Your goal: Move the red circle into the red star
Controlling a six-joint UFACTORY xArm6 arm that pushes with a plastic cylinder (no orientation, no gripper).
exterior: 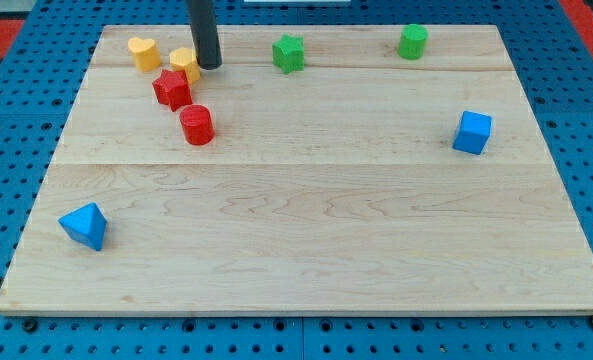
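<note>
We have no jaws on this rig, only a dark rod, so there is nothing to hold apart or together; our tip rests on the wooden surface near the view's top left.

The red circle sits just below and a little to the view's right of the red star, close beside it; whether they touch we cannot tell.

Our tip stands above both of them, just to the right of a yellow block that lies against the star's upper side. That puts us on the wrong side: the circle lies below the tip, with the star up and to the left of the circle. In our judgement, we need to come round to the circle's lower right and push up-left.

A second yellow block sits further left.
</note>
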